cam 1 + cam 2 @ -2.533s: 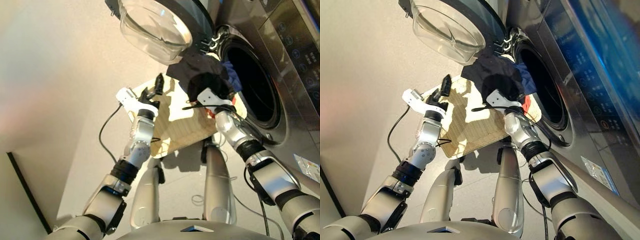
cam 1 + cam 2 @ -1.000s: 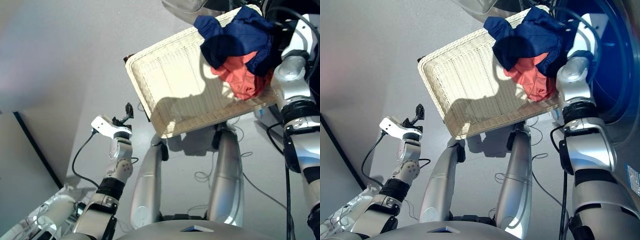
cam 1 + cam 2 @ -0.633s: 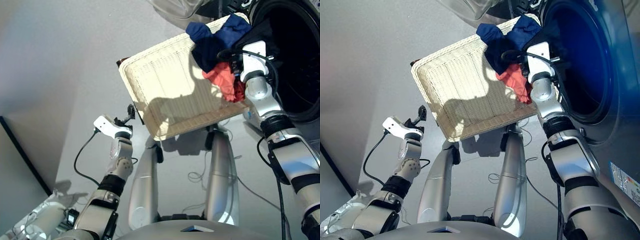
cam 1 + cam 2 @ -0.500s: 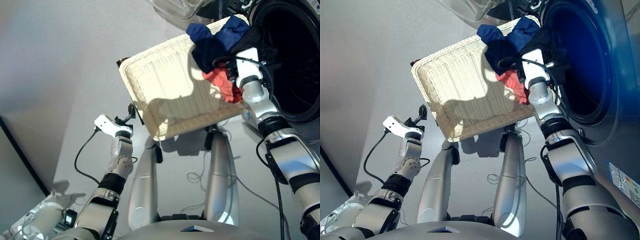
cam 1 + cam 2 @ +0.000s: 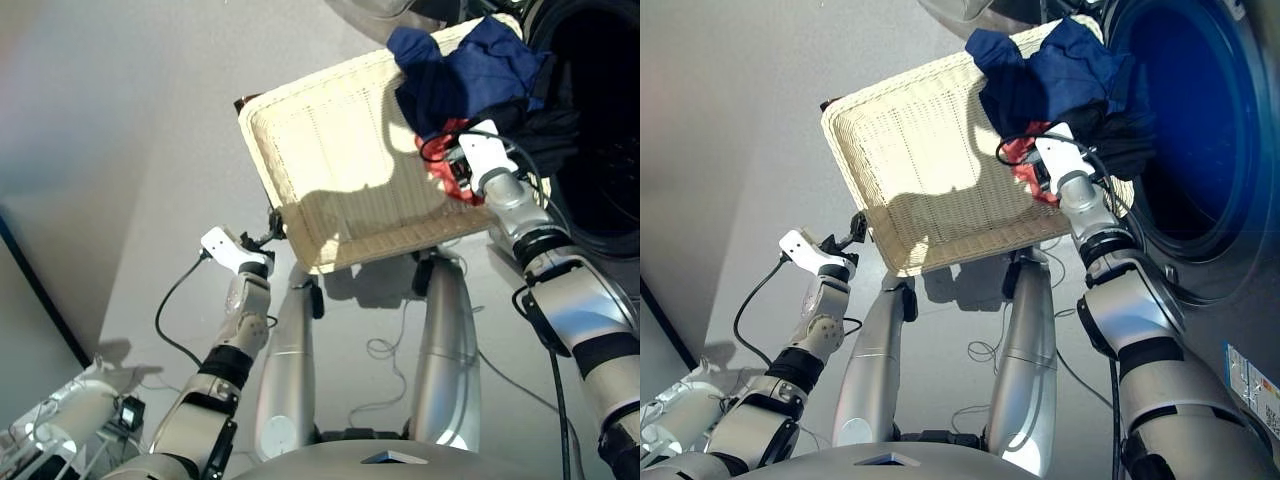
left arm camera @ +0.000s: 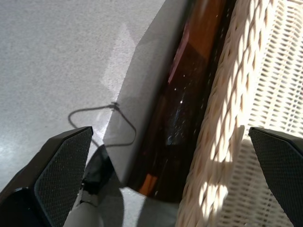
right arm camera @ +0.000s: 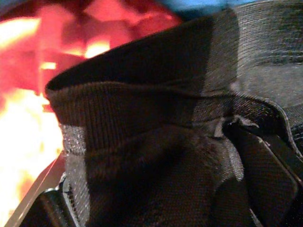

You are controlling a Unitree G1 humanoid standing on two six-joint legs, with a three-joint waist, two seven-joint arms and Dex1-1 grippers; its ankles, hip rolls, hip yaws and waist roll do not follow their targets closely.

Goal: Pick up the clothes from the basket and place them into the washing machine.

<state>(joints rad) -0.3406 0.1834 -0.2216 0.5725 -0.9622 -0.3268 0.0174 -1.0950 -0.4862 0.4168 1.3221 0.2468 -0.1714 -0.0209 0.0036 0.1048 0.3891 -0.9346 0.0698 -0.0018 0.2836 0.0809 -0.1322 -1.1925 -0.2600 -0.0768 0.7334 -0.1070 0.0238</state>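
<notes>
Pinching the black garment in the right gripper (fingers buried in cloth), at the basket right side, beside the coral red garment and navy garment. Holding the left gripper wide open, empty, just beside the basket's near-left rim, arm bent low. Sitting at far right: washing machine.

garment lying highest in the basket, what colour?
Navy blue garment, heaped at the basket's corner nearest the drum. Right eye view shows it best.
</notes>
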